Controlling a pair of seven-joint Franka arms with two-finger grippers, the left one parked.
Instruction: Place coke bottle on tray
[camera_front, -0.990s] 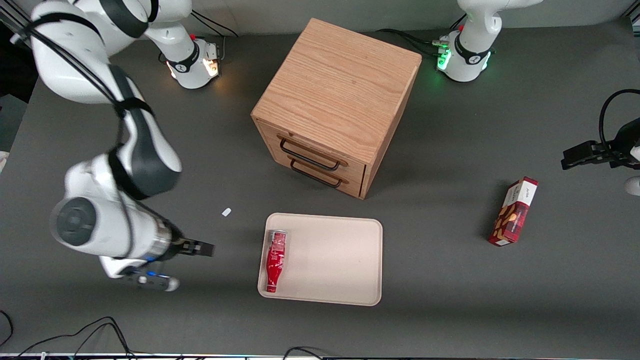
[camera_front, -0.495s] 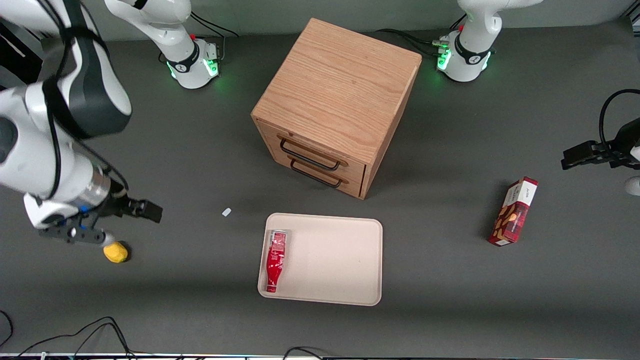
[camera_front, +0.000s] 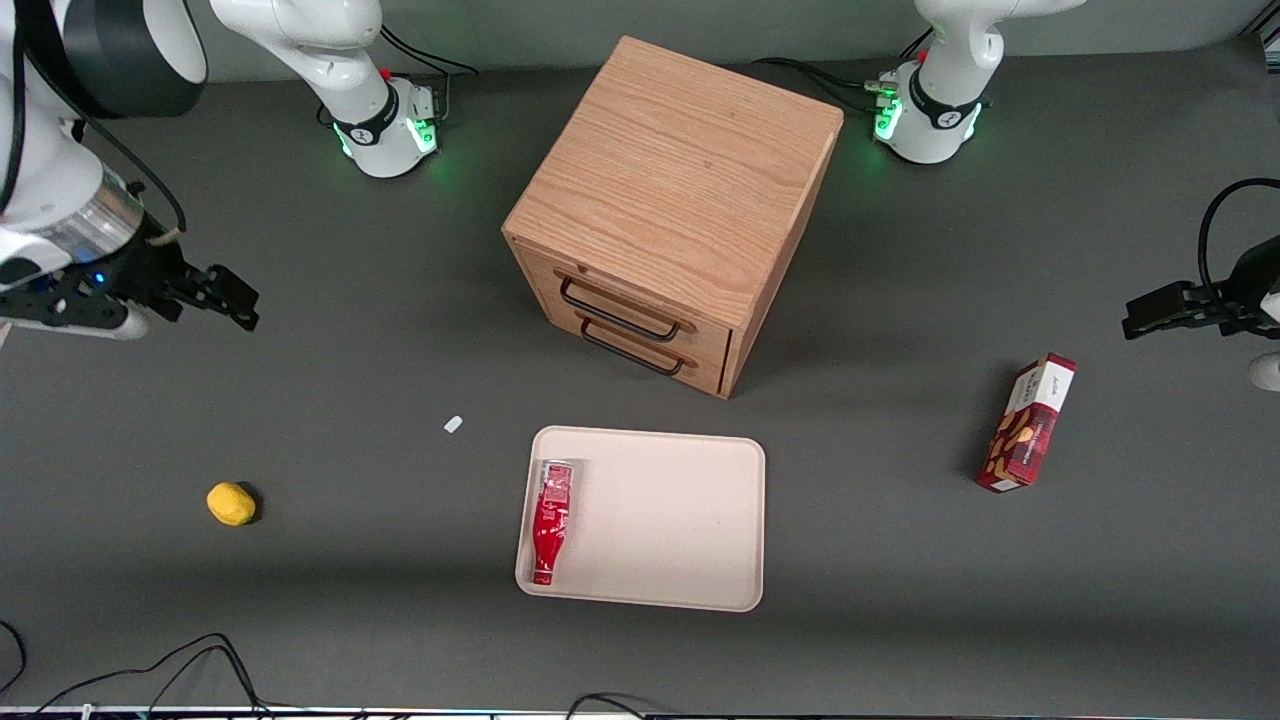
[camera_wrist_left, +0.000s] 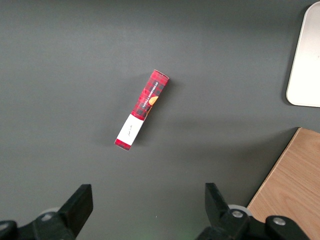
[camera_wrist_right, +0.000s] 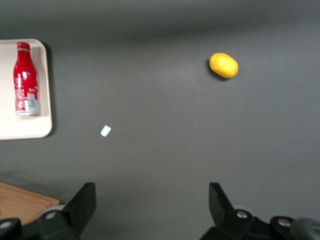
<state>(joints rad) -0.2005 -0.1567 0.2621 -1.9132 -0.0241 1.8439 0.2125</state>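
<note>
Coke bottle (camera_front: 551, 520) lies on its side in the tray (camera_front: 670, 520), tucked against the rim at the end nearest the working arm, cap pointing toward the front camera and clear base toward the drawer cabinet (camera_front: 672, 210). Lying flat along that low rim, it looks settled and unlikely to roll, so I would judge the placing done.

From where I stand, the tool (camera_front: 235, 300) hangs above bare desk (camera_front: 400, 620) at the working arm's end, well apart from the tray and holding nothing. In the right wrist view its 2 fingers (camera_wrist_right: 85, 202) stand wide apart, released, with only dark desk between them. That height and distance suit an arm parked clear of its work.

Between the tool and the tray a small white scrap (camera_front: 453, 424) lies on the desk. A yellow fruit-like lump (camera_front: 231, 503) sits nearer the front camera than the tool, apart from everything. A red snack box (camera_front: 1027, 423) lies toward the parked arm's end, much farther from the tool than the tray is.
</note>
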